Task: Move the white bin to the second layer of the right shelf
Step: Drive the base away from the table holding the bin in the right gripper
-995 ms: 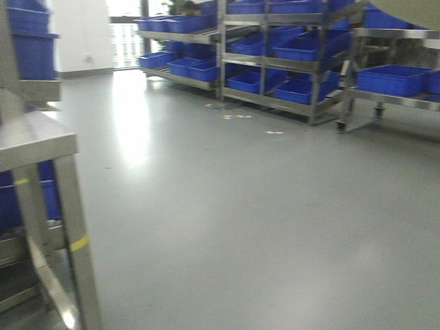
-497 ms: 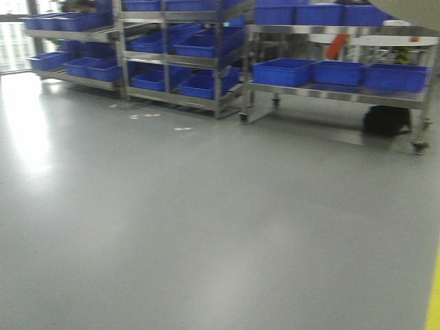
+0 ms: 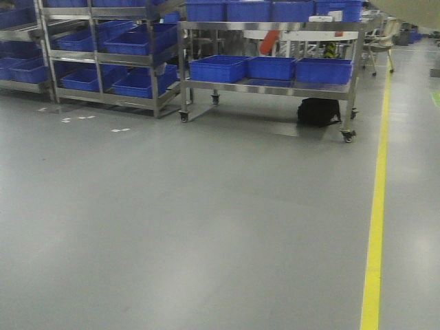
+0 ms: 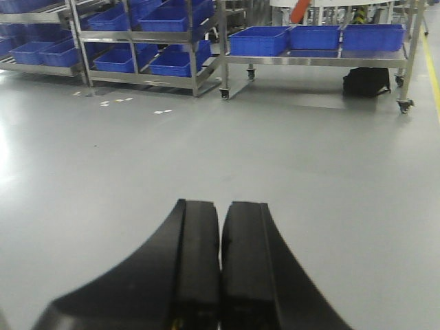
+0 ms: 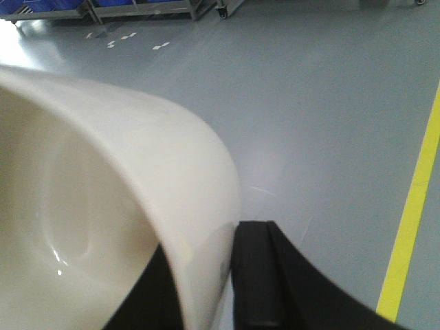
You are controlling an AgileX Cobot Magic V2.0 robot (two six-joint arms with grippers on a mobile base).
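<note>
The white bin fills the left of the right wrist view, a glossy cream tub seen from its rim, held above the grey floor. My right gripper is shut on its wall, one black finger inside and one outside. A corner of the bin shows at the top right of the front view. My left gripper is shut and empty, its two black fingers pressed together over bare floor. Steel racks stand far ahead at the left. I cannot tell which one is the right shelf, and no roller lanes show.
Steel racks hold several blue crates. A wheeled steel trolley carries more blue crates, with a black bag under it. A yellow floor line runs along the right. White scraps lie on the grey floor.
The front view has swung to the right: the steel table at the left left the view, the racks slid leftward, and the wheeled trolley and yellow line came into view.
</note>
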